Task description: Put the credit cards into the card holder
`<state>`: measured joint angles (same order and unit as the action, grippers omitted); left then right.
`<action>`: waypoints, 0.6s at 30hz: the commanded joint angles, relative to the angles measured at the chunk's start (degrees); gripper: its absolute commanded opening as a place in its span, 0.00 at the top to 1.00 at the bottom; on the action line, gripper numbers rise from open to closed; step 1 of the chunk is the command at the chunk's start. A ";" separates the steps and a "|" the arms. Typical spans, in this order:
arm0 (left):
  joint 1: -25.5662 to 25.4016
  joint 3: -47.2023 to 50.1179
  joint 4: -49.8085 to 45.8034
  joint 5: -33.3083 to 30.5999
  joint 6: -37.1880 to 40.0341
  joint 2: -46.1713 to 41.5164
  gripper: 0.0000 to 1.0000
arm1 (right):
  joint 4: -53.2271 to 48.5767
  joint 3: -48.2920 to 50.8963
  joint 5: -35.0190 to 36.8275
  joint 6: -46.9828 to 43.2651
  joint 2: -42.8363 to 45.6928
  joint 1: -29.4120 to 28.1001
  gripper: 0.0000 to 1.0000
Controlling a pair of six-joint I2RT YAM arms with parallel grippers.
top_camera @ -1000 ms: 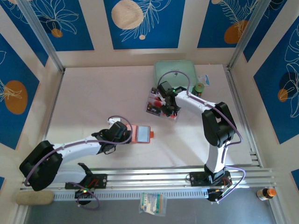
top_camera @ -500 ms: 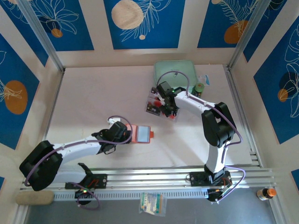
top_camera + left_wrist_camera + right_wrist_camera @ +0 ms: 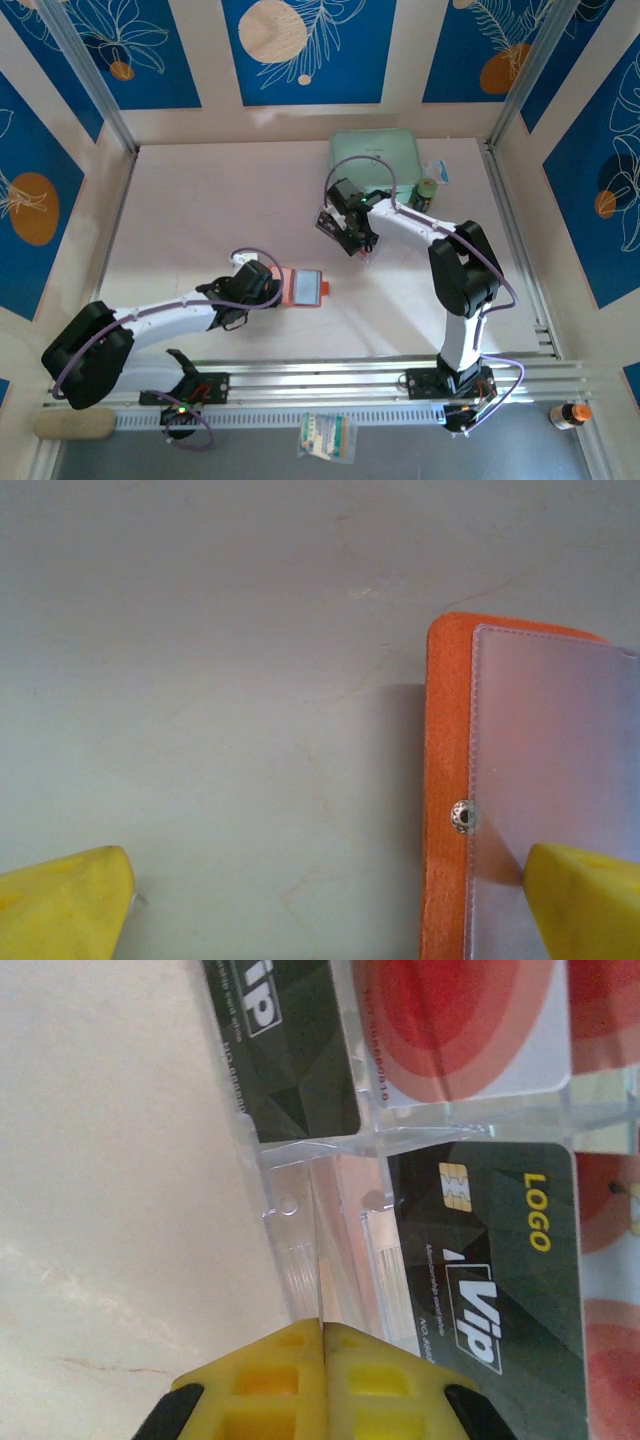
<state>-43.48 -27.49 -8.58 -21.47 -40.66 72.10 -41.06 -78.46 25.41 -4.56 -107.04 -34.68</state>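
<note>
- Top view, left gripper [image 3: 277, 287]: low over the table [image 3: 200, 200]. The holder [image 3: 305, 287] lies flat and opened just ahead of its tips, pale sleeve side up.
- Top view, right gripper [image 3: 348, 232]: pointed down into the tray [image 3: 362, 250], with cards [image 3: 326, 224] showing beside it. A mint case [image 3: 375, 155] sits just beyond the tool, and the holder is well apart from it.
- Left wrist view, fingers: spread wide, gripping nothing. One finger [image 3: 585, 900] lies over the near corner of the sleeve [image 3: 550, 750]. The other [image 3: 60, 905] is over bare table, well to the side.
- Left wrist view, holder: its orange edge and snap stud [image 3: 461, 816] fall inside the gap, close to the finger over the sleeve.
- Right wrist view, fingers [image 3: 290, 1385]: pressed together with no gap, tips at the tray's clear outer wall. Whether a card edge is pinched between them cannot be told.
- Right wrist view, cards: a black VIP card lies flat just ahead and to one side of the tips. The red-dot cards lie farther ahead, past a clear divider.
- Handling, cards (judged): light, thin, stiff and slick. Lying flat in the compartments they offer little to grip, so a short edge, or a corner levered up against a wall, looks like the best purchase.
- Handling, holder (judged): light, with a soft cover and a floppy sleeve, and likely to slide on the table. It is best pinned on the orange border near the stud, leaving the sleeve mouth free.
</note>
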 commanded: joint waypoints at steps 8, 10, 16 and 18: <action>0.51 -2.25 -1.93 0.87 -0.32 -3.00 0.00 | 0.99 0.61 1.97 -3.29 6.63 -2.88 1.00; 0.53 -3.05 -2.28 1.00 0.18 -3.44 0.00 | 0.68 0.03 1.94 -2.80 7.90 -3.43 1.00; 0.60 -6.31 -3.01 1.65 3.07 -2.86 0.00 | -0.98 -2.14 -1.04 2.69 11.80 -4.52 1.00; 0.78 -7.75 -3.13 2.14 4.63 -1.69 0.00 | -0.96 -2.13 -3.48 5.69 13.57 -4.68 1.00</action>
<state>-43.48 -32.47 -10.44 -20.56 -38.76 69.67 -40.66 -78.70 25.45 -3.36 -96.79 -38.98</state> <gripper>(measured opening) 0.996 0.044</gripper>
